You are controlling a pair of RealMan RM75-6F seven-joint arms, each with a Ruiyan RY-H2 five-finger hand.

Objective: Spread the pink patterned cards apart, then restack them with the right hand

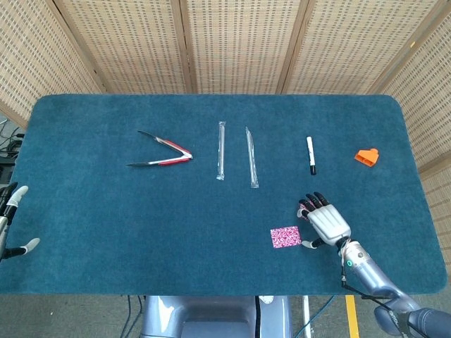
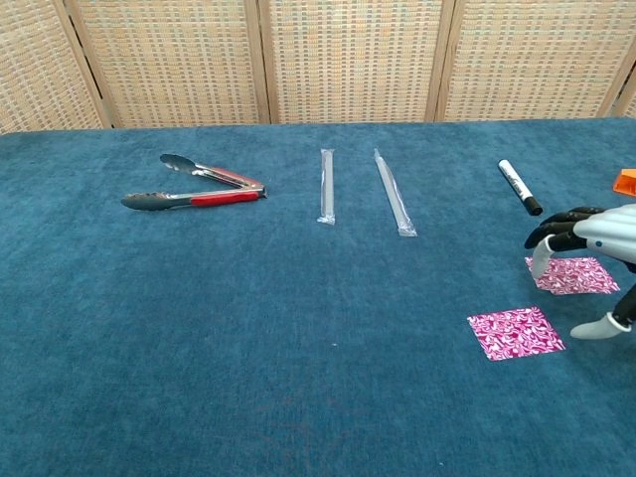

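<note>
Two pink patterned cards lie apart on the blue table cloth at the front right. One card [image 1: 285, 236] [image 2: 515, 332] lies free, just left of my right hand [image 1: 325, 222] [image 2: 596, 243]. The other card [image 2: 574, 275] shows only in the chest view, under the right hand's spread fingers; the head view hides it beneath the hand. I cannot tell whether the dark fingertips [image 2: 545, 237] touch that card. The thumb [image 2: 600, 327] sticks out left, toward the free card. My left hand [image 1: 13, 220] is at the far left edge, fingers apart, holding nothing.
Red-handled tongs [image 1: 163, 156] lie at the back left. Two wrapped straws [image 1: 221, 150] [image 1: 251, 166] sit mid-table. A black-capped white marker [image 1: 311, 155] and a small orange object [image 1: 367, 155] lie beyond the right hand. Wicker screens stand behind the table.
</note>
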